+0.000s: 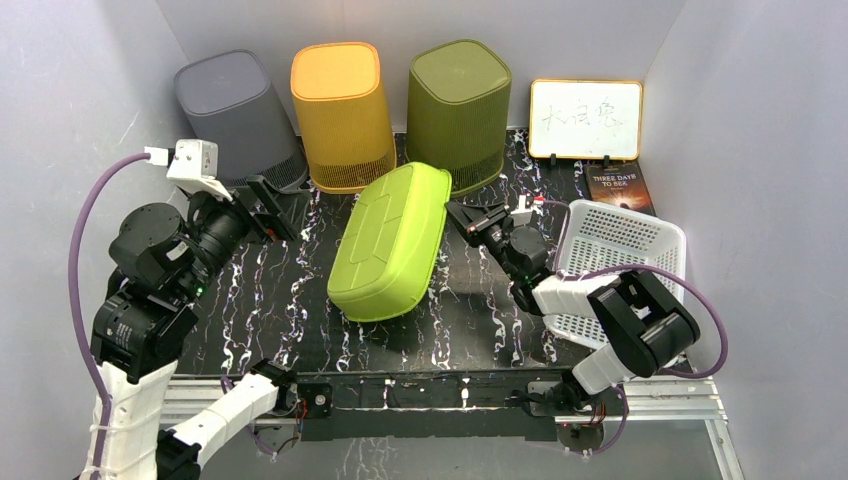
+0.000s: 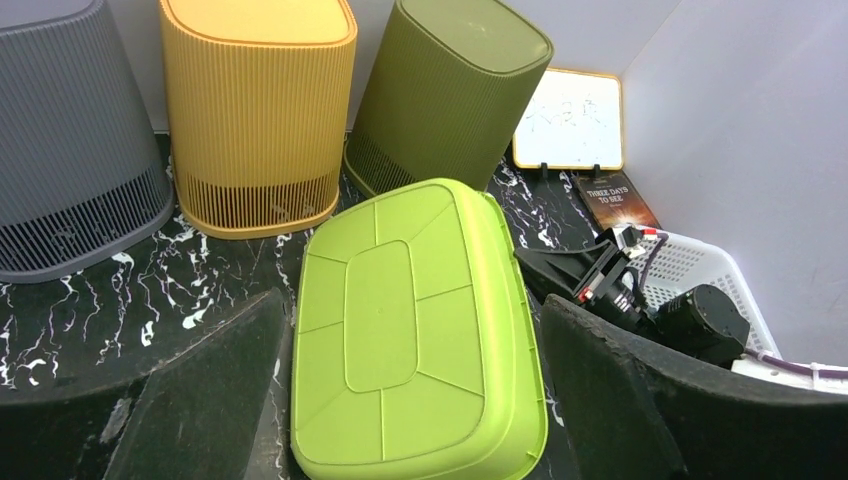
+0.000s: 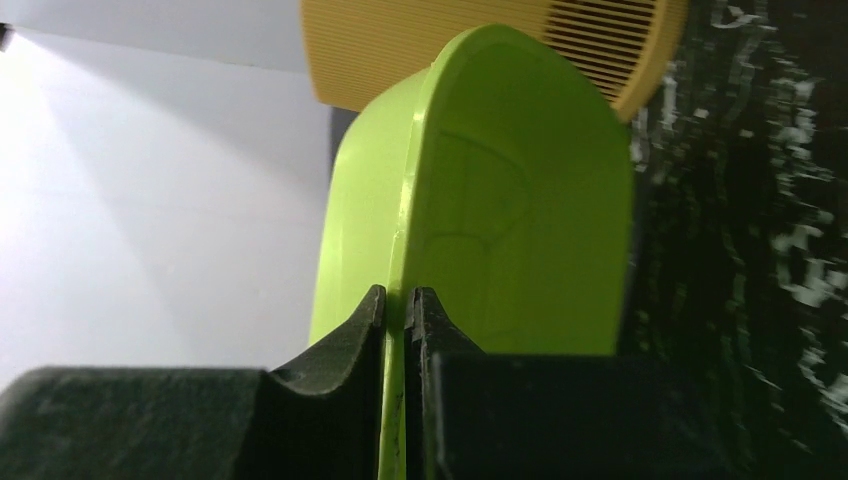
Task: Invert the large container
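Note:
The large lime-green container (image 1: 390, 240) is tilted in the middle of the table. Its ribbed bottom faces up and to the left, and its near-left edge is down by the table. It also shows in the left wrist view (image 2: 420, 330) and the right wrist view (image 3: 520, 220). My right gripper (image 1: 458, 215) is shut on the container's thin rim at its right side; the rim sits between the jaws in the right wrist view (image 3: 398, 295). My left gripper (image 1: 270, 205) is open and empty, left of the container, its fingers spread wide (image 2: 412, 300).
Three upturned ribbed bins stand along the back: grey (image 1: 235, 115), orange (image 1: 340, 110), olive (image 1: 460, 105). A small whiteboard (image 1: 585, 120) and a book (image 1: 620, 188) are at the back right. A white mesh basket (image 1: 620, 260) sits under my right arm.

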`<state>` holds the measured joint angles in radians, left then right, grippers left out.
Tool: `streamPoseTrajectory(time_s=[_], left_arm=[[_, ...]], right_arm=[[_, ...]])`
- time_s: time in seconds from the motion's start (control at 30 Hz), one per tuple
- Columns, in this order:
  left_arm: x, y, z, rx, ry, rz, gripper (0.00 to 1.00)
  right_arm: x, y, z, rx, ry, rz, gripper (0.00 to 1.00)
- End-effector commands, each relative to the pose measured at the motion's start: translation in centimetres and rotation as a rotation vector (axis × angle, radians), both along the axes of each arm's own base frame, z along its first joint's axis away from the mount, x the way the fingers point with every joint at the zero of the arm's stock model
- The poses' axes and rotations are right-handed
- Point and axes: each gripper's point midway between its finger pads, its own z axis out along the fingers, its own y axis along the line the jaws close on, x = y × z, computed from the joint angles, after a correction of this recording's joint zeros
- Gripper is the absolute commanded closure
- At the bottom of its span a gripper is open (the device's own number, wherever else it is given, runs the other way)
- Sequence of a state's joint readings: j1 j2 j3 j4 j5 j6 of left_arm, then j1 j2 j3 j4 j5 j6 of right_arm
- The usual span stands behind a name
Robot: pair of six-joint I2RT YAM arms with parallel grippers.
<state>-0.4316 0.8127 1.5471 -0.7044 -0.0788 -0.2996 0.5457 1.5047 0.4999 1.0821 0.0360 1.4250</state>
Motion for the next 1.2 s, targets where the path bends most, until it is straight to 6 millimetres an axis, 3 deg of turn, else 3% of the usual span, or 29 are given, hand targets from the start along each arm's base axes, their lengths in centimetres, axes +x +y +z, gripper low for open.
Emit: streamPoseTrajectory(time_s=[0.0, 0.3, 0.73, 0.8, 0.9, 1.17], left_arm=[[-0.1, -0.2, 0.5, -0.018, -0.025, -0.013, 0.02], [0.1, -0.3, -1.2, -0.02, -0.003, -0.008, 0.02], [0.2, -0.2, -1.8, -0.012, 0.012, -0.002, 0.02], [0.2, -0.1, -2.0, -0.007, 0.013, 0.004, 0.02], [0.3, -0.1, -2.2, -0.002, 0.017, 0.005, 0.02], [0.3, 0.1, -2.4, 0.008, 0.021, 0.011, 0.02]], right_arm=[[-0.7, -0.8, -2.3, -0.131, 0.027, 0.008, 1.0], [-1.1, -0.5, -7.3, -0.287, 0.112, 0.052, 1.0], [0.5, 4.9, -10.0, -0.383, 0.125, 0.15, 1.0], [0.6, 6.0, -9.9, -0.384, 0.119, 0.168, 1.0], [0.4, 8.3, -11.4, -0.409, 0.136, 0.2, 1.0], [0.1, 16.3, -12.7, -0.426, 0.118, 0.305, 1.0]])
